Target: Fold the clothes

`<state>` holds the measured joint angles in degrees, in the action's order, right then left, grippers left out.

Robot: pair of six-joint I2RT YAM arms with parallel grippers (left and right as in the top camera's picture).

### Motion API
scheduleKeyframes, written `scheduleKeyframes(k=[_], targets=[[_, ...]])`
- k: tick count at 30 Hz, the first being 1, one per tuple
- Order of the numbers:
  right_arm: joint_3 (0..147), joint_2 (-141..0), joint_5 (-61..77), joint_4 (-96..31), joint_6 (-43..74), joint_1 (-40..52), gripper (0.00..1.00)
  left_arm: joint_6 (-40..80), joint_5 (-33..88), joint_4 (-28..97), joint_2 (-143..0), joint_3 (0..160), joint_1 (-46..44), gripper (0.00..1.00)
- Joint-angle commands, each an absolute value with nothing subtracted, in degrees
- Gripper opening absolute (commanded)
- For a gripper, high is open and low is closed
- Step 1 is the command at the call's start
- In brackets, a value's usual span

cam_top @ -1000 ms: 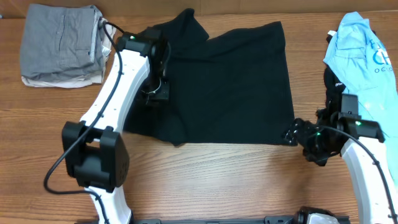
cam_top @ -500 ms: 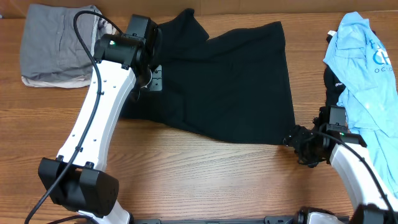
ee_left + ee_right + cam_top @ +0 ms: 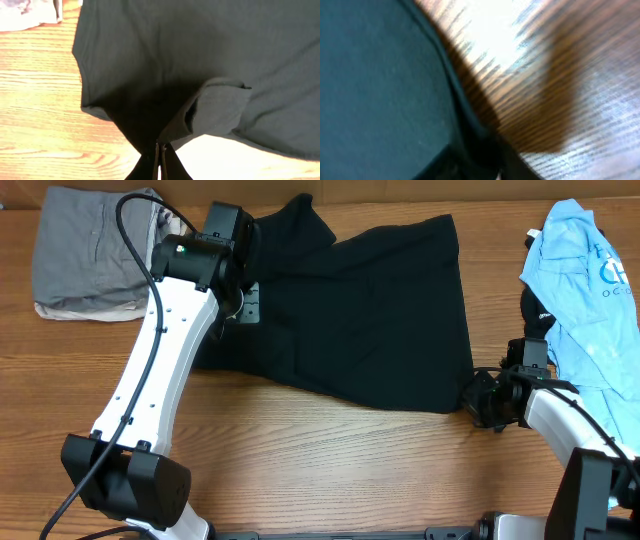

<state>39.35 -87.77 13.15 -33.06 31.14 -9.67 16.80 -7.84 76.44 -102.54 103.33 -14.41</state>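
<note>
A black T-shirt (image 3: 370, 310) lies spread across the middle of the wooden table (image 3: 330, 470). My left gripper (image 3: 245, 302) is at the shirt's left side. In the left wrist view the left gripper (image 3: 160, 152) is shut on a pinch of the black cloth (image 3: 200, 45), which hangs from it in a raised fold. My right gripper (image 3: 476, 393) sits at the shirt's lower right corner. The right wrist view is blurred. There the dark hem (image 3: 375, 80) runs into the right gripper (image 3: 497, 172), whose jaws are closing on it.
A folded stack of grey clothes (image 3: 95, 250) lies at the back left. A light-blue shirt (image 3: 590, 290) is heaped at the right edge, with a dark item (image 3: 535, 310) beside it, close to my right arm.
The right gripper is closing on the shirt's lower right corner and has shifted slightly toward the back. The left arm swung back early on, dragging the shirt's left edge, and has since held still.
</note>
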Motion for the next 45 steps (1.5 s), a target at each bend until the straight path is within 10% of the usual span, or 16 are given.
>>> scheduleKeyframes(k=[1,18,35,45], targets=[[38.72,-89.95,13.1,-35.77,31.55,-9.34,0.04,18.26,-9.67,75.75,-101.12,104.49,-13.91,0.04],[65.93,-81.21,12.01,-77.52,15.92,-14.17,0.04,18.02,-10.09,81.17,-94.39,105.8,-6.28,0.04],[66.3,-69.21,10.5,-84.53,16.49,-14.24,0.04,19.49,-12.99,90.15,-93.95,101.73,-6.39,0.04],[66.28,-75.46,10.13,-68.29,16.45,-14.22,0.04,19.99,-13.96,66.65,-94.02,86.39,-6.33,0.04]])
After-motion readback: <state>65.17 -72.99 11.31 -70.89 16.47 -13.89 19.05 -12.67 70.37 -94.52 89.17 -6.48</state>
